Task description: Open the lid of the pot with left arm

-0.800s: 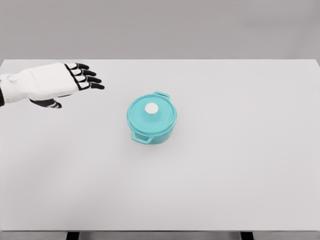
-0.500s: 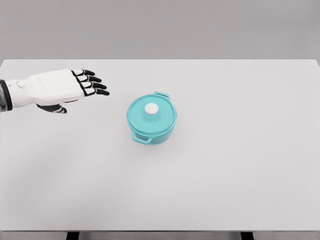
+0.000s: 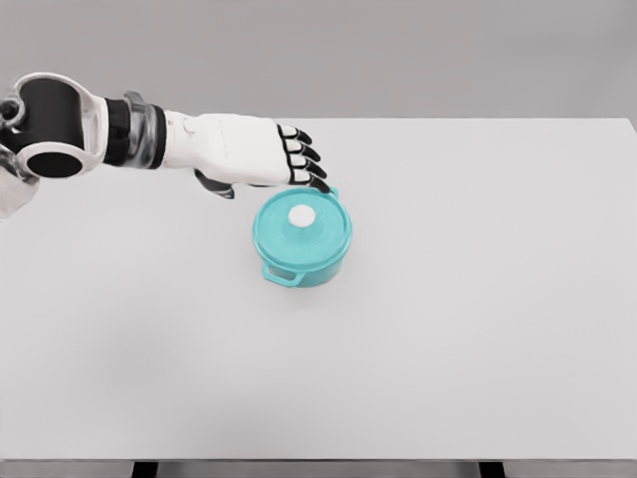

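Note:
A small teal pot [image 3: 303,240] stands near the middle of the white table [image 3: 478,299], its lid on, with a white round knob [image 3: 302,215] on top and two side handles. My left hand [image 3: 289,164] reaches in from the upper left and hovers just behind and above the pot's far rim. Its black-tipped fingers [image 3: 311,169] are stretched out and hold nothing, and its thumb [image 3: 215,186] hangs below the palm. The fingertips overlap the pot's rear handle in this view; I cannot tell if they touch it. The right arm is out of sight.
The left forearm and elbow [image 3: 60,129] stretch across the table's back left corner. The table's far edge runs behind the hand and its front edge lies along the bottom of the view. Nothing else stands on the table.
My left hand has swept right, from the table's left side to just behind the pot, with more of the arm now showing. The pot and lid have not moved.

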Controlling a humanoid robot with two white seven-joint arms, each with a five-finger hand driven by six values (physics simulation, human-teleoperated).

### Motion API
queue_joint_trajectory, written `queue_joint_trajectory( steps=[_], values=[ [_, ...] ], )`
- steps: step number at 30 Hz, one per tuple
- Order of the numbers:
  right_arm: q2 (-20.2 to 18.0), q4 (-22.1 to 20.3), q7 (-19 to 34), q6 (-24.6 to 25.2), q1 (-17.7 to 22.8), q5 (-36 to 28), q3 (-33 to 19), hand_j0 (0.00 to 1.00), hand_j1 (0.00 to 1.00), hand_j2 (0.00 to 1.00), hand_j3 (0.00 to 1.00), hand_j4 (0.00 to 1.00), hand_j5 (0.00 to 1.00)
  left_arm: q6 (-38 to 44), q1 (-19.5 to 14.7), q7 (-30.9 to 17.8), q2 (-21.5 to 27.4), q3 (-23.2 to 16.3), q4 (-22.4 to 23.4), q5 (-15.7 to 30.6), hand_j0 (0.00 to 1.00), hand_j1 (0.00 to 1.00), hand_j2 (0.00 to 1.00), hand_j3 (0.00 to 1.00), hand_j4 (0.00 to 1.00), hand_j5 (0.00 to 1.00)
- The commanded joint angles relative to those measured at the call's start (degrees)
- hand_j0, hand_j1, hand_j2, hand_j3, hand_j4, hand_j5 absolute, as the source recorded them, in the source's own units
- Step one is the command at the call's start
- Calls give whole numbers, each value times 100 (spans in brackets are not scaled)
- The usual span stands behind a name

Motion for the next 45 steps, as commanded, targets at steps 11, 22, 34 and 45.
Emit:
queue_joint_trajectory(
  steps=[11,22,34,45],
  values=[
    [-1,-7,2,-1,0,-1,2,100,100,100,100,100,100,978,-114,2,-509,-672,397,868,100,100,100,100,100,100],
    [-1,2,2,-1,0,-1,2,100,100,100,100,100,100,1022,-88,2,-562,-848,766,569,95,95,95,95,95,95],
    [-1,2,2,-1,0,-1,2,100,100,100,100,100,100,1014,-71,2,-703,-980,846,455,83,83,83,83,83,83],
    [-1,-7,2,-1,0,-1,2,100,100,100,100,100,100,1014,-71,2,-755,-1050,863,455,74,74,74,74,74,74]
  ],
)
